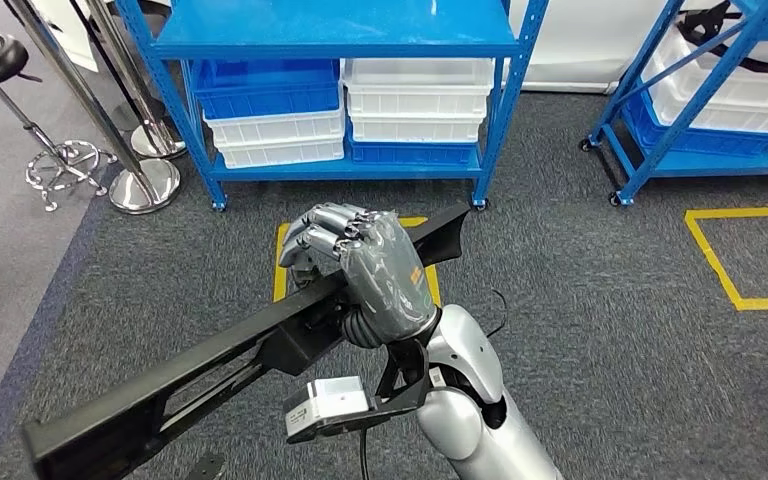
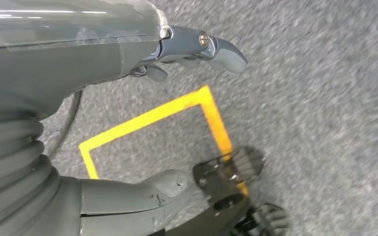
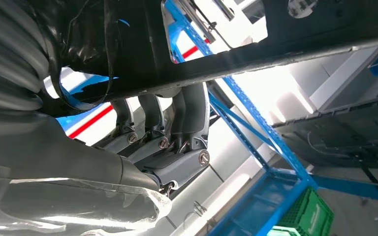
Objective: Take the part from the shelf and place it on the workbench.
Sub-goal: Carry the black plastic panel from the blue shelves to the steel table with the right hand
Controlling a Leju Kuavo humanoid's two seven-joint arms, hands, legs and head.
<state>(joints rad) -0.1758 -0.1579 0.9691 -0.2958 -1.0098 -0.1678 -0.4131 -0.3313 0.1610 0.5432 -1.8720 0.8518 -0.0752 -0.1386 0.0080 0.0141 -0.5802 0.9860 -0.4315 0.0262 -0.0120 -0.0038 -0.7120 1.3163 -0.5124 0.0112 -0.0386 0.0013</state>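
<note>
Gripping a long black slotted part [image 1: 210, 355], the right hand [image 1: 375, 275], fingers wrapped round.

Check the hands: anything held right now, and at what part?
The right hand grips the long black part near its far end, fingers curled over its top edge. The left hand holds nothing.

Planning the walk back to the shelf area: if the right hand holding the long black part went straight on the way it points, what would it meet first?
Probably the blue shelf with its stacked bins ahead. The right hand grips the long black part, whose far end leads toward the shelf's post; open carpet lies between, and depth is unclear.
</note>
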